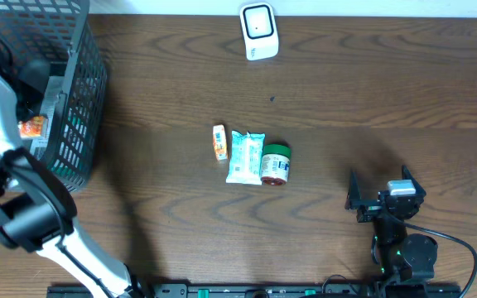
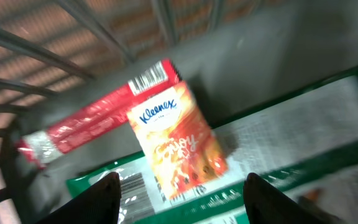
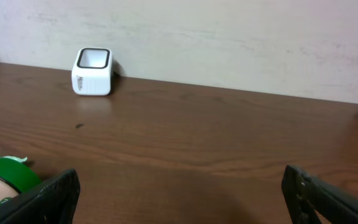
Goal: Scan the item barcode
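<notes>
My left gripper (image 2: 182, 182) is down inside the black wire basket (image 1: 85, 83) at the table's left, open, with nothing between its fingers. Just below and ahead of it lies an orange Kleenex tissue pack (image 2: 178, 146), the item nearest the jaws. The pack rests on a green and white packet (image 2: 291, 134), beside a red packet (image 2: 98, 118) with a barcode at its end. The white barcode scanner (image 1: 258, 31) stands at the table's far edge and also shows as the scanner (image 3: 92, 71) in the right wrist view. My right gripper (image 1: 379, 189) rests open and empty near the front right.
At the table's middle lie a small orange pack (image 1: 219, 141), a teal and white packet (image 1: 245, 156) and a green-lidded jar (image 1: 275, 163). The jar's lid (image 3: 5, 174) shows at the left of the right wrist view. The basket's wire walls surround my left gripper.
</notes>
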`<state>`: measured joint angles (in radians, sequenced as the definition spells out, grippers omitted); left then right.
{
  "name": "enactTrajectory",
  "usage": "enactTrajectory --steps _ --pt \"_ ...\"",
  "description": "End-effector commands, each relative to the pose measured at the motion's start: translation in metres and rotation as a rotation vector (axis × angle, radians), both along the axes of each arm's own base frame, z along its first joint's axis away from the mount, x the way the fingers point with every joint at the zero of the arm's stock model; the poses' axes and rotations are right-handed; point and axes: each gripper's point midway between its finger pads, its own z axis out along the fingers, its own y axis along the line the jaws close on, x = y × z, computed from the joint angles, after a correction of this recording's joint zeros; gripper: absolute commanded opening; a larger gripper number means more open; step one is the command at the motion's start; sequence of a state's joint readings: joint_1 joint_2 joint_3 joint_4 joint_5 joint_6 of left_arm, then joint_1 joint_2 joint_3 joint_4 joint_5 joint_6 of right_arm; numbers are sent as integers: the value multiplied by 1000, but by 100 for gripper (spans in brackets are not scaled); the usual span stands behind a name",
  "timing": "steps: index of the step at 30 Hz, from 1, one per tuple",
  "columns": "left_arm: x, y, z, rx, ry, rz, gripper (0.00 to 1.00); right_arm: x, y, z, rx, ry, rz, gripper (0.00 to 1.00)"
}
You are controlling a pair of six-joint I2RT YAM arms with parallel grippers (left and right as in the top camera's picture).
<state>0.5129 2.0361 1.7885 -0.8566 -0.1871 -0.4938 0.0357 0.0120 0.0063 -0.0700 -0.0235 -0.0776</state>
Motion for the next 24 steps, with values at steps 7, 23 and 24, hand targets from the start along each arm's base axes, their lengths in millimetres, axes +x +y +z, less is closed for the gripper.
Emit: enactTrajectory --steps 7,23,24 --pt "1 -7 -30 -14 51 -17 64 0 -2 -1 -5 1 -6 99" --pt "-2 -11 -106 -61 201 -124 32 0 -2 -1 -5 1 -6 99" --pt "0 -10 -102 -55 192 -124 29 0 -2 0 -5 0 -6 99"
